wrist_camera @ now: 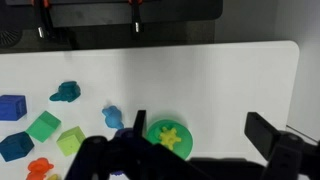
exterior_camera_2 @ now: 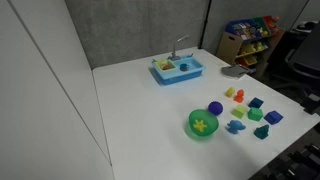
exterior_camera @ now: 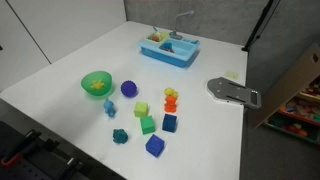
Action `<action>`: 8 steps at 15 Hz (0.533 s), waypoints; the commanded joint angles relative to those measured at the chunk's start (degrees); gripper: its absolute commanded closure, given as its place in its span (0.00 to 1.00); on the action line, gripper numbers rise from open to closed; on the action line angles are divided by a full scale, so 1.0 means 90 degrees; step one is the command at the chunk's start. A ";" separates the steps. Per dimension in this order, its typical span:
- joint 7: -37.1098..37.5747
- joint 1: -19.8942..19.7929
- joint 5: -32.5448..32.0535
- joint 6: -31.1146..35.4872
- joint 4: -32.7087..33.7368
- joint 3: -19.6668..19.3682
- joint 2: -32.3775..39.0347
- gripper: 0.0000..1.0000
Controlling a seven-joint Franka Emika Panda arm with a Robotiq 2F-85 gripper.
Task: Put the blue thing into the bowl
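Observation:
The pale blue thing (wrist_camera: 113,117) stands on the white table just beside the green bowl (wrist_camera: 170,136), which holds a yellow star-shaped piece. Both exterior views also show the blue thing (exterior_camera: 110,107) (exterior_camera_2: 235,127) next to the bowl (exterior_camera: 96,84) (exterior_camera_2: 203,124). My gripper (wrist_camera: 203,135) shows only in the wrist view. It is open and empty, high above the table. The bowl lies by its left finger, and the blue thing lies outside the jaws to the left.
A purple ball (exterior_camera: 128,88) sits beside the bowl. A teal block (wrist_camera: 66,92), dark-blue cubes (wrist_camera: 12,106), green blocks (wrist_camera: 43,125) and orange pieces (exterior_camera: 170,98) lie clustered nearby. A blue toy sink (exterior_camera: 170,48) stands at the back, with a grey object (exterior_camera: 232,92) near the table edge.

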 commanded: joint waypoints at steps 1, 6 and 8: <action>-0.0030 -0.0054 0.0030 -0.0024 0.0012 0.0045 -0.0002 0.00; 0.0087 -0.0107 -0.0009 -0.0059 0.0385 0.0105 0.0372 0.00; 0.0152 -0.0156 -0.0048 -0.0032 0.0635 0.0152 0.0615 0.00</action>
